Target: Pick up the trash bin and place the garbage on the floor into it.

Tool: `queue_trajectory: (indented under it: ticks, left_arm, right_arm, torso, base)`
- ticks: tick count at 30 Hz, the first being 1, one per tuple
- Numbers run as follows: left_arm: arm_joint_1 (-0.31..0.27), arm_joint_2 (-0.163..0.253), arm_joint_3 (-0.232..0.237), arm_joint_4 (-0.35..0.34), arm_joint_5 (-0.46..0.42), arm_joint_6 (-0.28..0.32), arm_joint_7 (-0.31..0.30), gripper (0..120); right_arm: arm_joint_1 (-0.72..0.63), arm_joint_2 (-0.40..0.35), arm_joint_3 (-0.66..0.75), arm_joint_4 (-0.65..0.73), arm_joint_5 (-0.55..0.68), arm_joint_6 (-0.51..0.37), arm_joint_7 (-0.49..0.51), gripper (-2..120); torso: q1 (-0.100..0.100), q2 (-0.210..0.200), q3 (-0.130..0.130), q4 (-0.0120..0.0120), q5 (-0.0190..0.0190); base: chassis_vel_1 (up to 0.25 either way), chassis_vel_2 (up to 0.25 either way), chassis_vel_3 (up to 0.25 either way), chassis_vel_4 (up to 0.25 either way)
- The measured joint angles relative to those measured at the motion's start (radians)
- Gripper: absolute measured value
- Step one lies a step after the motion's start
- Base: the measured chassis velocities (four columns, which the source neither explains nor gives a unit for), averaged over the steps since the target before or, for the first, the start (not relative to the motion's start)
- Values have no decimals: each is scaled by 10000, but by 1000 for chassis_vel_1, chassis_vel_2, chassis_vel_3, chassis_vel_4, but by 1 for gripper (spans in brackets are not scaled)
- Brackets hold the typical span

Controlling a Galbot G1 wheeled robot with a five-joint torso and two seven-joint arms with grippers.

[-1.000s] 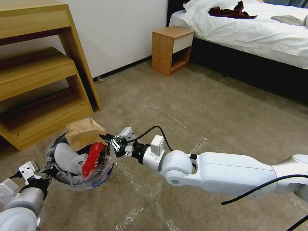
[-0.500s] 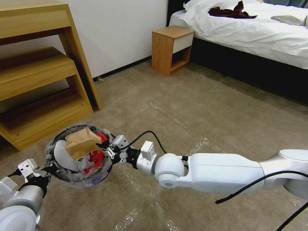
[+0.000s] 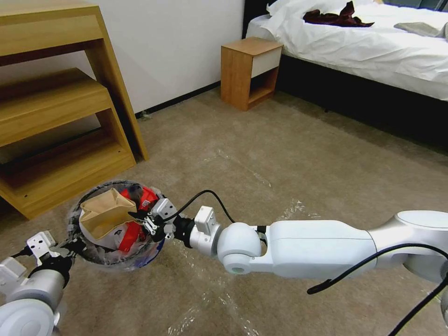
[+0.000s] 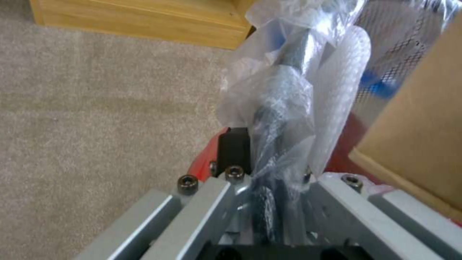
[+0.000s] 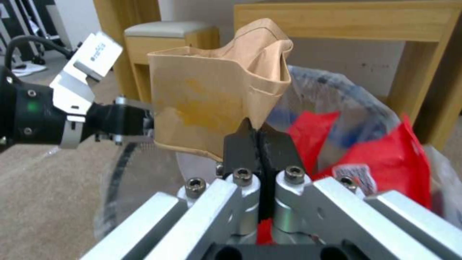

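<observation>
bin (image 3: 114, 261): round, blue/red, clear liner, full | tan box (image 3: 103, 215) on top | R gripper (image 5: 260, 139) pinched shut on box edge | L gripper (image 4: 272, 173) clamped on bin rim

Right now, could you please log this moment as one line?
left claw: shut on trash bin rim | right claw: shut on tan paper bag over bin | red wrappers inside

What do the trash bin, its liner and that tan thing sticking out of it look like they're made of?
The trash bin looks like dark metal mesh: fine netting shows in the left wrist view. Its liner is thin clear plastic film, crinkled and glossy. The tan thing seems to be matte paper or thin card, creased and dented, possibly a crushed box. The left hand grips the rim; the right hand pinches the tan piece.
</observation>
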Motion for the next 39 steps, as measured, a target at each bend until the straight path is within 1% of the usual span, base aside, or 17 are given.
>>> queue_trajectory:
  ticks: [12, 13, 15, 17, 19, 20, 21, 23, 25, 27, 29, 30, 31, 33, 35, 37, 39]
  left_arm:
    - [18, -21, 8, 6, 15, -6, 17, 0]
    - [-2, -21, 14, 19, 15, -6, 18, 0]
    - [-6, -21, 17, 26, 15, -7, 18, 0]
    - [-12, -21, 24, 42, 15, -7, 19, 0]
    - [-12, -21, 25, 44, 15, -7, 19, 0]
    - [-11, -24, 25, 51, 15, -8, 19, 0]
    - [-4, -28, 25, 54, 15, -9, 20, 0]
    - [0, -30, 25, 55, 15, -10, 21, 0]
    - [23, -35, 15, 68, 17, -22, 24, 0]
    - [22, -36, 14, 72, 18, -23, 25, 0]
    - [-22, -38, 16, 107, 19, -26, 27, 0]
    - [-22, -38, 16, 107, 19, -26, 27, 0]
    - [-30, -39, 22, 110, 20, -27, 27, 0]
    - [-47, -39, 38, 140, 25, -27, 28, 0]
    - [-48, -40, 39, 149, 27, -27, 28, 0]
    - [-48, -40, 49, 177, 41, -27, 28, 0]
    - [-48, -40, 53, 180, 42, -27, 28, 0]
  right_arm:
    - [-50, 51, -2, -91, -62, -62, 66, 0]
    - [-83, 24, -2, -94, -65, -69, 68, 5]
    - [-93, 18, -1, -96, -67, -73, 68, 7]
    - [-139, 5, 25, -101, -68, -101, 68, 19]
    - [-143, 3, 28, -102, -68, -104, 68, 20]
    - [-161, -2, 41, -111, -76, -108, 70, 29]
    - [-170, -1, 46, -117, -81, -110, 69, 34]
    - [-177, -1, 55, -122, -84, -111, 70, 38]
    - [-241, 18, 88, -139, -106, -113, 70, 49]
    - [-252, 18, 96, -139, -107, -114, 70, 51]
    - [-287, 0, 149, -134, -110, -113, 68, 62]
    - [-287, 0, 149, -134, -110, -113, 68, 62]
    - [-289, -14, 162, -128, -111, -108, 64, 66]
    - [-313, -87, 201, -110, -111, -88, 42, 77]
    - [-318, -100, 204, -110, -111, -84, 37, 79]
    - [-341, -131, 243, -110, -115, -55, 16, 93]
    - [-346, -130, 251, -109, -115, -48, 12, 94]
  torso:
    - [0, 0, 0, 0, 1]
    - [0, 0, 0, 0, 1]
    - [0, 0, 0, 0, 1]
    - [0, 0, 0, 0, 1]
    - [0, 0, 0, 0, 1]
    - [0, 0, 0, 0, 1]
    - [0, 0, 0, 0, 1]
    - [0, 1, 0, -1, 1]
    - [0, 0, 0, 0, 0]
    - [0, 0, 0, 0, 1]
    - [0, 0, 0, 0, 1]
    - [0, 0, 0, 0, 1]
    - [0, 0, 0, 0, 0]
    - [0, 0, 0, -1, 1]
    - [0, 0, 0, -1, 1]
    - [0, 0, 0, 0, 1]
    - [0, 0, 0, 0, 1]
  base:
    - [0, 0, 0, 0]
    - [0, 0, 0, 0]
    - [0, 0, 0, 0]
    - [0, 0, 0, 0]
    - [0, 0, 0, 0]
    - [0, 0, 0, 0]
    - [0, 0, 0, 0]
    - [0, 0, 0, 0]
    - [0, 0, 0, 0]
    - [0, 0, 0, 0]
    - [0, 0, 0, 0]
    - [0, 0, 0, 0]
    - [0, 0, 0, 0]
    - [0, 0, 0, 0]
    - [0, 0, 0, 0]
    - [0, 0, 0, 0]
    - [0, 0, 0, 0]
